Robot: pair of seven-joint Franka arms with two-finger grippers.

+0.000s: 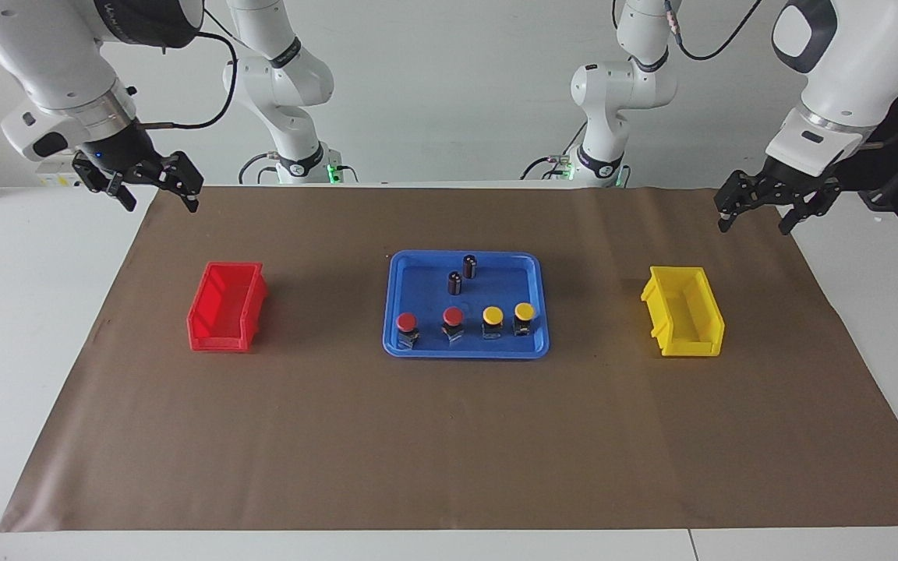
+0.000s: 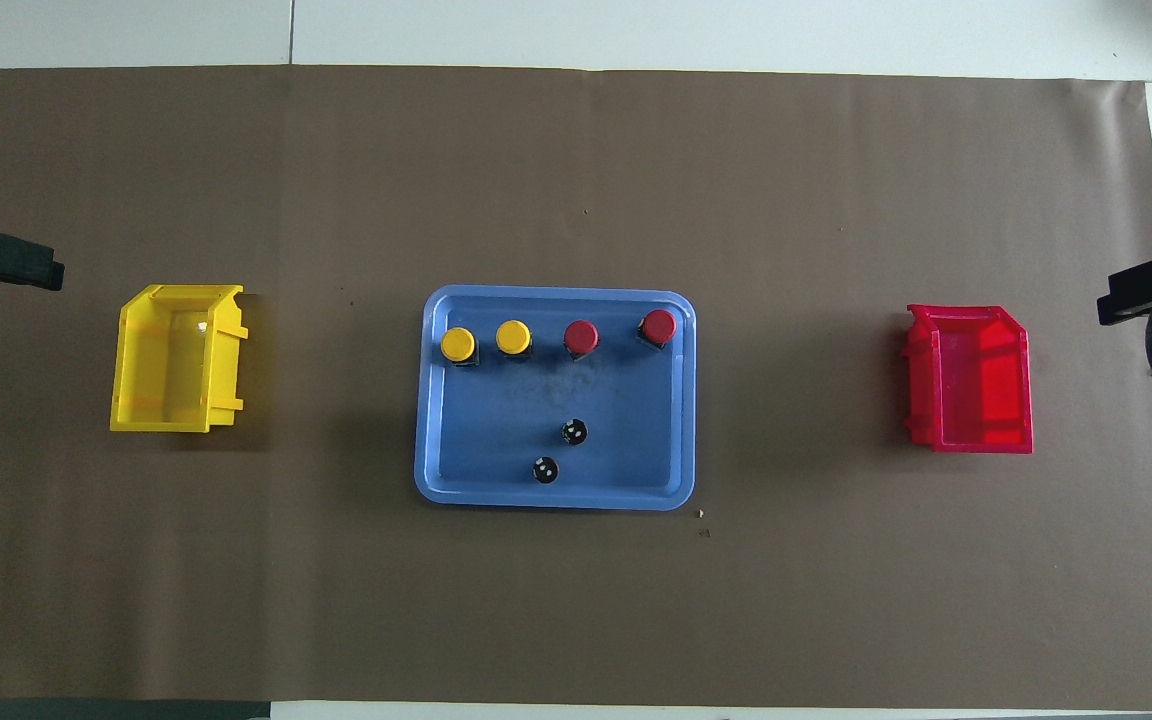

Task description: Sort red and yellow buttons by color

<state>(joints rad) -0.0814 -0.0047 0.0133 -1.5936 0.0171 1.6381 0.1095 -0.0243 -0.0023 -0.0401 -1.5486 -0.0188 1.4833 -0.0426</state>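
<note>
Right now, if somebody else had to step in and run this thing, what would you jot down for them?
Left end effector: open, holding nothing, up over the mat's edge near the yellow bin. Waiting.
Right end effector: open, holding nothing, up over the mat's edge near the red bin. Waiting.
Blue tray: two red buttons and two yellow buttons in a row; two dark cylinders nearer the robots.
Done: nothing; both bins hold nothing.
Left: all four buttons into matching bins.
</note>
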